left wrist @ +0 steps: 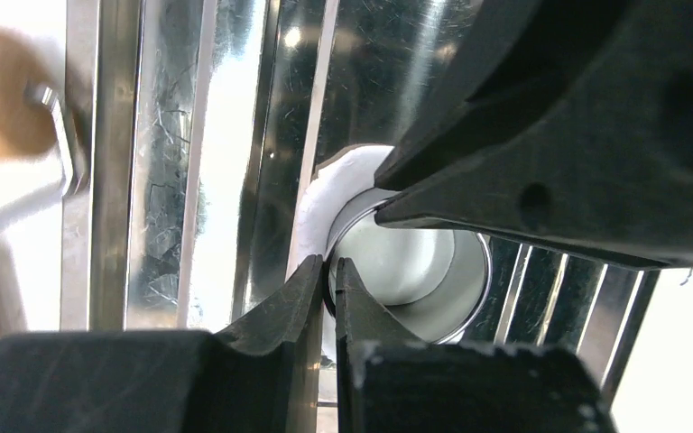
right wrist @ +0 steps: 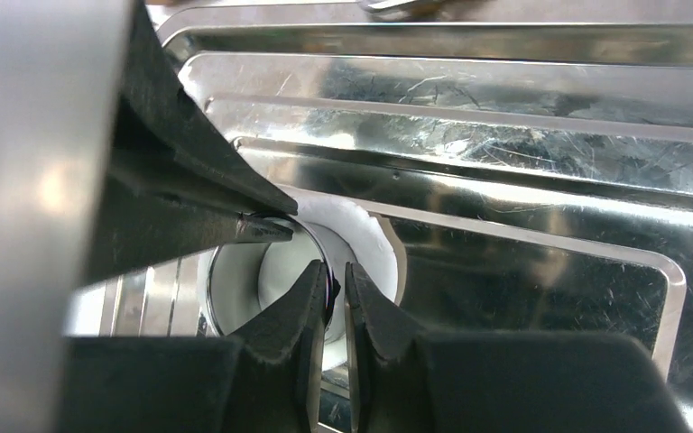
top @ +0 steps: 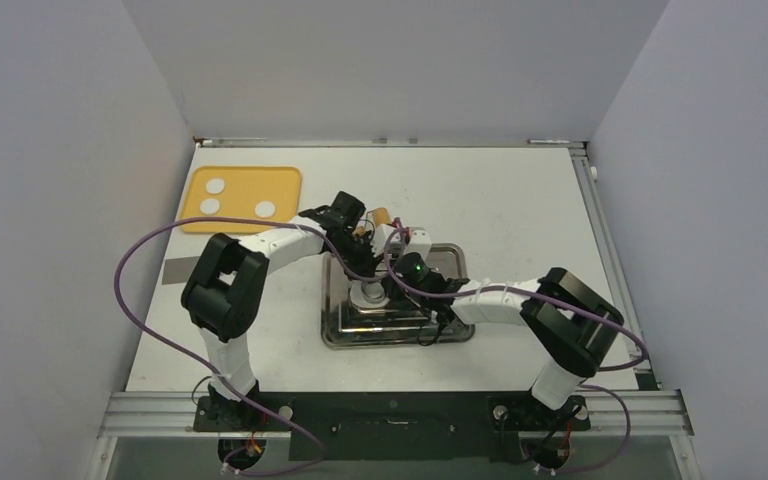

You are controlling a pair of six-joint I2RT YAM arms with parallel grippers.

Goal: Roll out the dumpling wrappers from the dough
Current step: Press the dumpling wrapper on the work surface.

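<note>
**Gripping the Metal Ring Over the Wrapper: Both Arms at the Steel Tray**

1. Work area. A steel tray (top: 452, 262) sits at the middle of the table (top: 520, 200). Both arms reach inward and meet over its left half.

2. Left gripper (left wrist: 328, 271). The jaws are closed down to a thin slit. They pinch the upright wall of the metal ring (left wrist: 354, 225) on its near side in the left wrist view.

3. Right gripper (right wrist: 332, 278). The jaws are drawn equally tight and pinch the rim of the same ring close beside the left jaws.

4. Dumpling wrapper (left wrist: 318, 194). One flattened white sheet lies on the floor of the steel tray. The ring stands on it, and the sheet's edge shows outside the ring as a white crescent. White material also fills the ring's interior.

5. Dough lumps (top: 215, 185). Three small white rounds rest on the yellow tray (top: 245, 192) at the table's far left corner, well apart from both grippers.

6. Other items. A blurred wooden handle (top: 381, 213), probably a rolling pin, lies just beyond the steel tray's far edge.
</note>
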